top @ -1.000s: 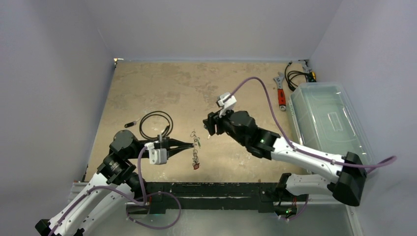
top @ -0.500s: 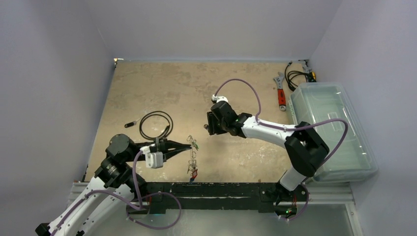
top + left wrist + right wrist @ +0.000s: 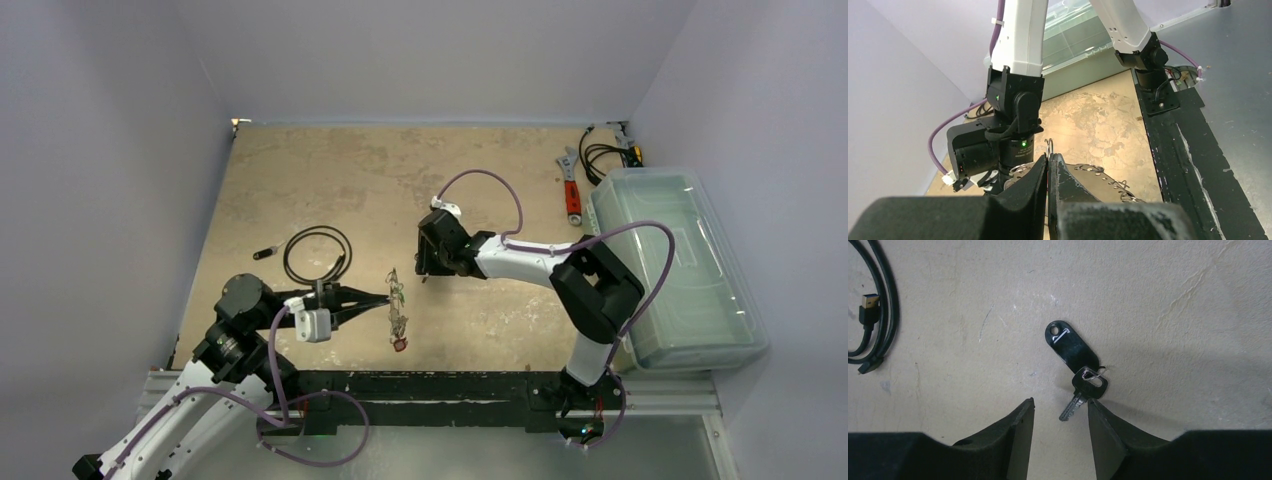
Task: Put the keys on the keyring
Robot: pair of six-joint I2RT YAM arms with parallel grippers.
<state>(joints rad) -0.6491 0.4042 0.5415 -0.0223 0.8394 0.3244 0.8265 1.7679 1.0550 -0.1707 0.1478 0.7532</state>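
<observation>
Black on beige: spotted the key point(image 3: 1083, 389) flat on the table point(image 3: 1173, 315) between the spread fingers of the right gripper point(image 3: 1059, 432), saw the keyring point(image 3: 1093, 170) pinched in the pressed-together left gripper point(image 3: 1048, 162) with other keys point(image 3: 398, 322) dangling, judged a close from there liable to skid off the thin blade and flick it away.

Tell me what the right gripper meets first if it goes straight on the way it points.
Most likely the black-headed key: its blade tip lies between the open jaws of the right gripper, its black tag beyond. Under it is the table. Depth is unclear.
</observation>
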